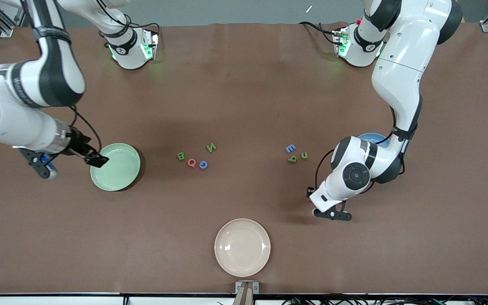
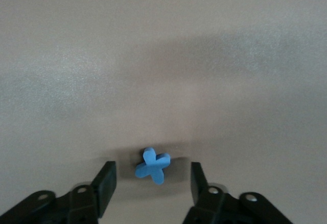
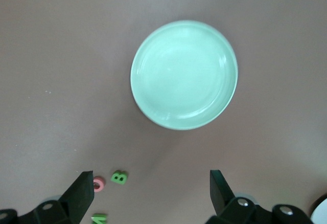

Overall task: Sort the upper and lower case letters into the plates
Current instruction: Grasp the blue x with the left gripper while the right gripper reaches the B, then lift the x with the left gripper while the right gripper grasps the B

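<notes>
Blue, the small flat foam letter x [image 2: 152,165] lies on the brown table [image 1: 244,84] between the left claw [image 2: 153,182]'s half-open fingers, untouched. Wide open and empty, the right claw [image 3: 152,192] hangs above the pale green round plate [image 3: 184,74].

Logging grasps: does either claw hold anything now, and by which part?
Nothing held. The left claw straddles the blue x without touching; the right claw is open above the pale green plate.

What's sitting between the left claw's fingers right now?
The blue x, lying flat on the table, untouched by either finger; the left wrist view shows it.
</notes>
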Tool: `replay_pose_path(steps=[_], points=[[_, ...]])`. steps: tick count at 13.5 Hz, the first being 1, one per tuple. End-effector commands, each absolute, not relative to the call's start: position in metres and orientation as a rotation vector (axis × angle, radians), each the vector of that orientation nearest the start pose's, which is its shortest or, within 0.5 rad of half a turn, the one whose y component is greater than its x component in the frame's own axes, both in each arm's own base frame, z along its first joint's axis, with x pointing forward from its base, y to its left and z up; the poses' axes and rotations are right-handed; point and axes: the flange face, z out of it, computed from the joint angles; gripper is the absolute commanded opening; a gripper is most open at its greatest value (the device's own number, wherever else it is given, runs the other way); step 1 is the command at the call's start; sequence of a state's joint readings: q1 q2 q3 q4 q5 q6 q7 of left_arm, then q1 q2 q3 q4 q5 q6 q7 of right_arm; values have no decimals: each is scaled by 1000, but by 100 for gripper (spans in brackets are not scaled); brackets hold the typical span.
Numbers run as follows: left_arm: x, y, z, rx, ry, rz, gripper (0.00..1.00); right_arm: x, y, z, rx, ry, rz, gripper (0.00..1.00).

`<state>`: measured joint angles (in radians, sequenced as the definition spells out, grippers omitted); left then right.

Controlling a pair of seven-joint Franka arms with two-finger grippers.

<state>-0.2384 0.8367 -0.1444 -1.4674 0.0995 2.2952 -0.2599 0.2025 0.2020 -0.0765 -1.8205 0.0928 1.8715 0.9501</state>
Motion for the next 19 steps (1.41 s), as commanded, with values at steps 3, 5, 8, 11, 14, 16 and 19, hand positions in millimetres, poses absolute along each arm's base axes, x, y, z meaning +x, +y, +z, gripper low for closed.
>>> replay_pose_path(steps=[3, 5, 8, 11, 14, 16, 19], points=[[679, -256, 182, -3149, 211, -38, 56, 570, 153, 343, -2777, 1497, 158, 100], [680, -256, 182, -3143, 208, -44, 52, 562, 177, 305, -2744, 1554, 121, 100], [679, -257, 179, -3132, 197, -46, 45, 556, 212, 262, -2706, 1641, 99, 100], [679, -257, 178, -3136, 157, -48, 36, 549, 231, 237, -2705, 1667, 93, 100], [678, -257, 177, -3137, 123, -46, 30, 542, 249, 216, -2700, 1684, 77, 97], [679, -256, 177, -3135, 118, -47, 25, 540, 252, 208, -2703, 1684, 75, 91], [682, -255, 196, -3139, 113, -75, 16, 533, 256, 192, -2712, 1671, 66, 85]])
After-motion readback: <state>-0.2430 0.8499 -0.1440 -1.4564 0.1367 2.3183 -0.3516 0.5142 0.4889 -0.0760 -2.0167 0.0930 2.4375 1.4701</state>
